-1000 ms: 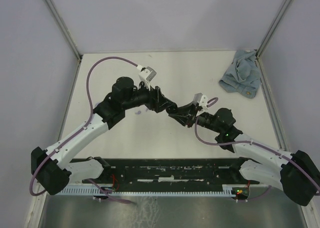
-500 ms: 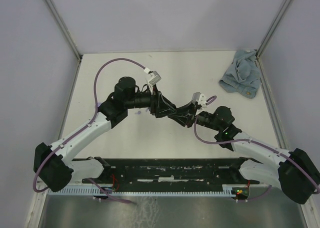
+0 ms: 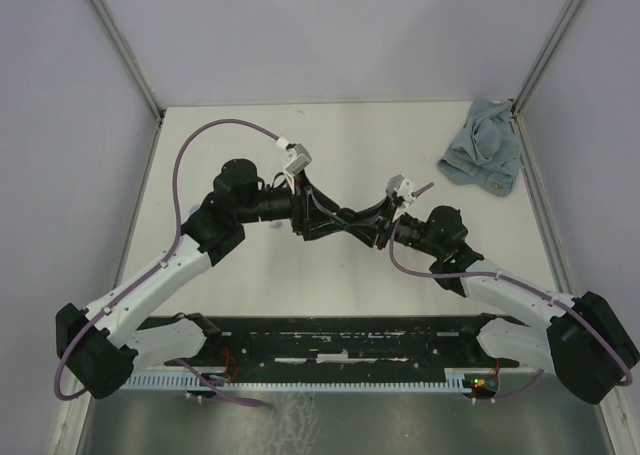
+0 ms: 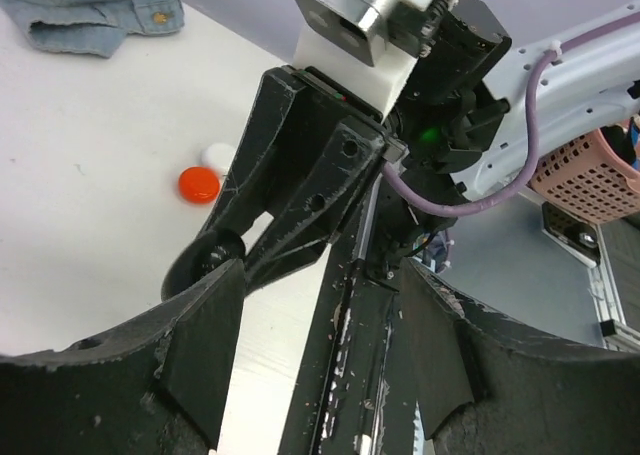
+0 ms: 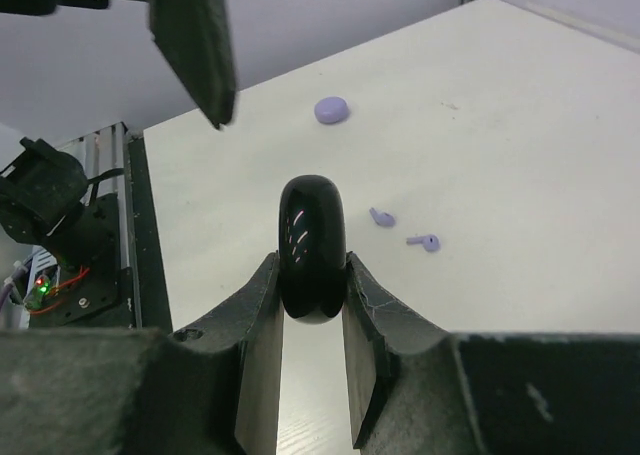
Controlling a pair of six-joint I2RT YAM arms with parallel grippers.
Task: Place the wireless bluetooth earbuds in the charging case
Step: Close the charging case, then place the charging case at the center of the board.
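Robot arms meet tool to tool above the middle of a white tabletop [image 5: 520,115]. The right tool [image 5: 312,280] is clamped narrowly on a glossy black round case [image 5: 311,225], held on edge between its two fingers and lifted off the surface. The left tool [image 4: 320,315] faces it with jaws spread wide and nothing between them; in its own wrist view the right tool's fingers fill the gap ahead.

Two lilac earbuds [image 5: 381,216] lie loose on the tabletop just beyond the held case and a little to its right in the right wrist view, near each other but apart. A lilac disc [image 5: 331,109] sits farther off on the same surface.

From the left wrist camera, a red disc [image 4: 199,184] rests on the tabletop with a white disc [image 4: 214,154] just beside it, both to the left of the right tool. A crumpled denim cloth [image 3: 482,157] lies at the far right corner, well apart from both tools. A pink basket [image 4: 590,175] shows off the tabletop's edge.
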